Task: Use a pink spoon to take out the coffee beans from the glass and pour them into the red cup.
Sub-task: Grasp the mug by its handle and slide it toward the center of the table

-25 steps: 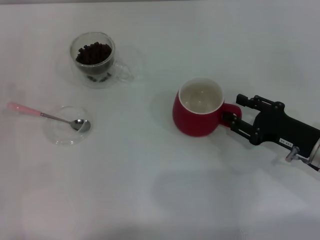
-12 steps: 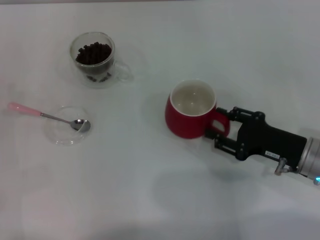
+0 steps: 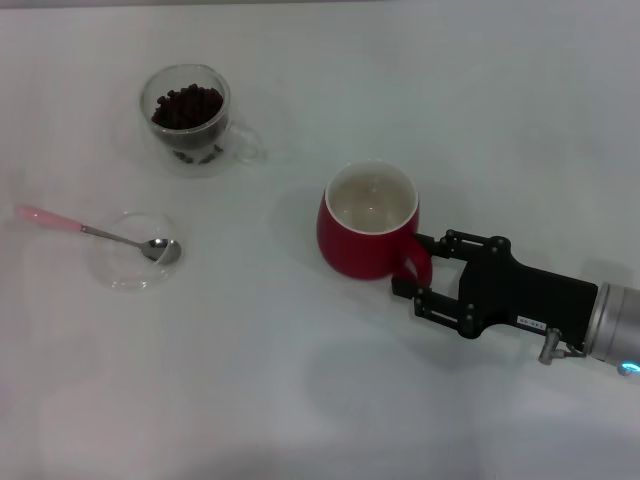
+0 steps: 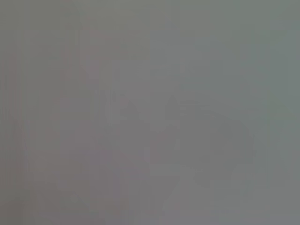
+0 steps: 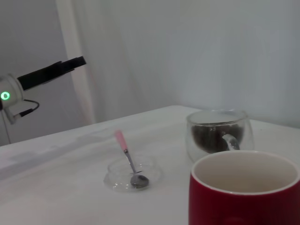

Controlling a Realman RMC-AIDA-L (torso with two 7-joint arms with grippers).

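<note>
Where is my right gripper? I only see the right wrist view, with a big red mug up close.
Observer: The right gripper is at the loop handle of the rounded red ceramic mug, on the side away from the glass.
Operator: Is anything in the mug?
Observer: No, from above its white inside is bare.
Operator: How many beans are there?
Observer: Many. A heap of small dark coffee beans hides the bottom of the clear double-walled glass cup.
</note>
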